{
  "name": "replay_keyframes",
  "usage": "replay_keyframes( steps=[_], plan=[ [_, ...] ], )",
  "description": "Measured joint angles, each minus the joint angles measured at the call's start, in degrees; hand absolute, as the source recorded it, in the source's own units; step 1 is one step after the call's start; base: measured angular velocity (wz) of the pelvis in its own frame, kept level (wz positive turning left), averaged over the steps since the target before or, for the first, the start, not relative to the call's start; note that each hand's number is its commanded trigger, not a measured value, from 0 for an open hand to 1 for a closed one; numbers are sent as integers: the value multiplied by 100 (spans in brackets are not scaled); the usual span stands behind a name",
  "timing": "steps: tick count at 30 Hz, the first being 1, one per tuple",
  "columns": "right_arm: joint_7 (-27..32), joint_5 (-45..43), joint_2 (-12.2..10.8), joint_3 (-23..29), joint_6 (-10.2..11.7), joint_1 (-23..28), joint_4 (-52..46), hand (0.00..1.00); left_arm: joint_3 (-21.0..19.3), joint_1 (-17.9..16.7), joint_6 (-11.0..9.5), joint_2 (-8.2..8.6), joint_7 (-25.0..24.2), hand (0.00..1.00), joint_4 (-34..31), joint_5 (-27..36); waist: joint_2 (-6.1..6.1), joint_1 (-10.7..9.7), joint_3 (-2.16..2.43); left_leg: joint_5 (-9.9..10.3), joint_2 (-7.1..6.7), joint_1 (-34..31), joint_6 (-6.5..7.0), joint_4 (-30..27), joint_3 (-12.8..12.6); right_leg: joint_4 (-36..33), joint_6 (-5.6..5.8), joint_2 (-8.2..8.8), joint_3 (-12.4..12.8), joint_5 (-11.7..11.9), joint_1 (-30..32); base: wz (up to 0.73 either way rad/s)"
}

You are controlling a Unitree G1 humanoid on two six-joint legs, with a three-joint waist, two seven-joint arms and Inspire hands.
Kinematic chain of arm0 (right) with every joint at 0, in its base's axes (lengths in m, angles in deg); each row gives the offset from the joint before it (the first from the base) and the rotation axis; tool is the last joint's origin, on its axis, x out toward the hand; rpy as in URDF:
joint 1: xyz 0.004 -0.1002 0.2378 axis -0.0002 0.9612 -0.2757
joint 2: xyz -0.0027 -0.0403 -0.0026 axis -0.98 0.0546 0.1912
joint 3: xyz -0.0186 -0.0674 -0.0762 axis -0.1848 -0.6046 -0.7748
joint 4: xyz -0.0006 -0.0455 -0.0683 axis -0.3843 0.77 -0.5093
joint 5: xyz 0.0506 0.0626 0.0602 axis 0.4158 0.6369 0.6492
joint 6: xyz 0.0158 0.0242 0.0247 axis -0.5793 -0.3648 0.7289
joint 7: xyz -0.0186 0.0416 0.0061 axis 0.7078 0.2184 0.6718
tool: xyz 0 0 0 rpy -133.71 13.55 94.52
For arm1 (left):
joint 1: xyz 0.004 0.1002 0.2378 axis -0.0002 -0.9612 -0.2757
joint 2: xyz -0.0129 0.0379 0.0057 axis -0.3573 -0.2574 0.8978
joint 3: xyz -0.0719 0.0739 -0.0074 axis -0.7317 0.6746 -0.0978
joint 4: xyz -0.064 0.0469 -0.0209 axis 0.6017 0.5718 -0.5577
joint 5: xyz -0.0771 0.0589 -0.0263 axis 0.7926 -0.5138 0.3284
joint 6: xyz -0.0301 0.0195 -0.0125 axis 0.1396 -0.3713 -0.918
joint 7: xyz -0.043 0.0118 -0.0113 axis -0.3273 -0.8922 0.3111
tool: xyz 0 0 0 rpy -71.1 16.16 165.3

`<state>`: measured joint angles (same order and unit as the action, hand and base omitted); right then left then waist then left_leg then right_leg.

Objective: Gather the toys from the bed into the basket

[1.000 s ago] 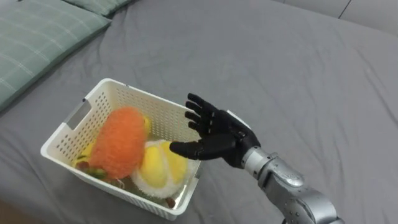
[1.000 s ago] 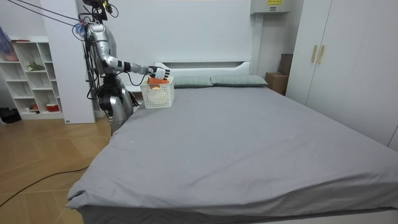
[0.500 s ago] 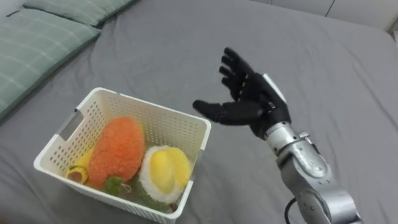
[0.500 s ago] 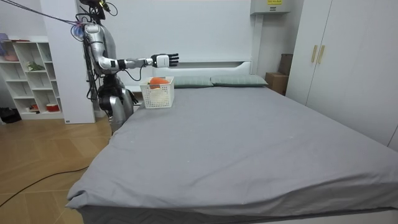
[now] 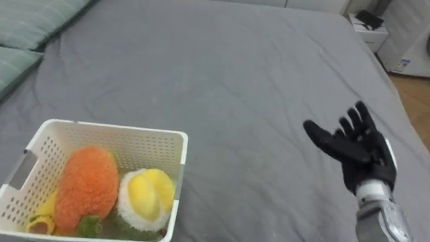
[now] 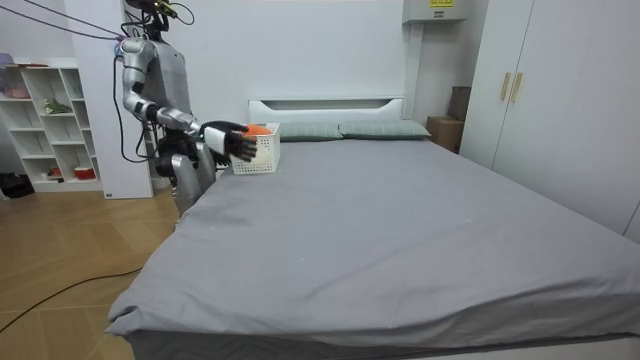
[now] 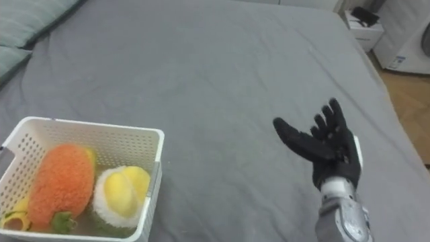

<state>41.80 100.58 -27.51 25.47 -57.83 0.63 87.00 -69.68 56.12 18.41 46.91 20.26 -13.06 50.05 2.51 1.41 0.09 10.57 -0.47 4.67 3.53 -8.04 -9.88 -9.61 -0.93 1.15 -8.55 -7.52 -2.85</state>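
**Colours on and around the bed**

The sheet [image 5: 235,74] is seen in plain grey, the pillows [image 5: 33,13] in pale green. The basket [image 5: 114,140] is white, its walls patterned with rows of small holes. Inside it, one toy [image 5: 84,188] is orange with green at its base, and a second toy [image 5: 148,191] is yellow ringed with white. The right hand [image 5: 359,154] is black. The floor [image 6: 70,250] is brown wood.
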Motion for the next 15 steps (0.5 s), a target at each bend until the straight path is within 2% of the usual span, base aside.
replay_keyframes(
  steps=[2,4,7,10,12,15],
  plan=[
    [139,-9,-17,48,123,67,675,0,-6,-35,0,19,73,0,3,119,7,-127,20,17,9,14,1,18,-56,0,3,-7,41,2,1,-16],
    [315,-28,-51,176,124,96,1606,0,-26,-80,0,46,124,0,31,208,-17,-246,22,29,12,39,4,23,-88,-6,4,-13,73,2,-1,-6],
    [394,-206,-66,374,104,98,2875,0,-134,-125,1,78,126,0,107,214,-48,-287,43,56,13,100,-9,39,-124,-7,8,-32,150,-2,-14,-13],
    [500,-692,-66,420,101,109,3879,0,-184,-163,28,104,122,0,124,210,-39,-419,23,59,7,104,-9,34,-127,-4,21,-41,213,-32,4,-2],
    [524,-1008,-79,454,90,140,4360,0,-276,-161,42,107,101,0,143,213,-38,-478,24,64,7,117,-11,38,-128,-2,23,-40,215,-51,-2,0],
    [571,-1317,-117,604,30,230,4815,0,-350,-165,59,112,62,0,153,206,-10,-468,13,62,8,187,-13,52,-165,-4,20,-46,262,-79,-7,-4]
  ],
)
